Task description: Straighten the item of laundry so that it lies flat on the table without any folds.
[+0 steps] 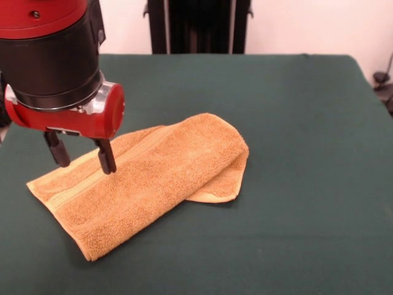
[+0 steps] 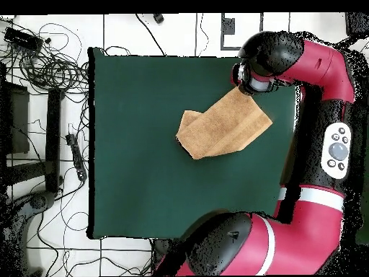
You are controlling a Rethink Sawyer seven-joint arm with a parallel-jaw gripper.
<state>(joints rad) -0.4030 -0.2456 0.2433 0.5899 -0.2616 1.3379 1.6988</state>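
The golden-tan towel [image 1: 153, 178] lies on the dark green table [image 1: 295, 123], left of the middle in the front view. It is folded over on itself, and a lower layer peeks out at its right end [image 1: 224, 184]. A woven band runs near its left hem. My gripper [image 1: 83, 158] hangs over the towel's left end, open and empty, with its black fingertips [image 1: 107, 161] high above the towel's near left corner. They do not touch the cloth. In the overhead view the towel [image 2: 220, 128] lies near the table's [image 2: 144, 144] right side, and the gripper shows over the towel's upper corner.
A black stand [image 1: 196, 24] rises behind the table's far edge. In the overhead view the red arm [image 2: 324, 144] runs along the table's right edge, and cables and stands [image 2: 43, 65] lie on the floor to the left.
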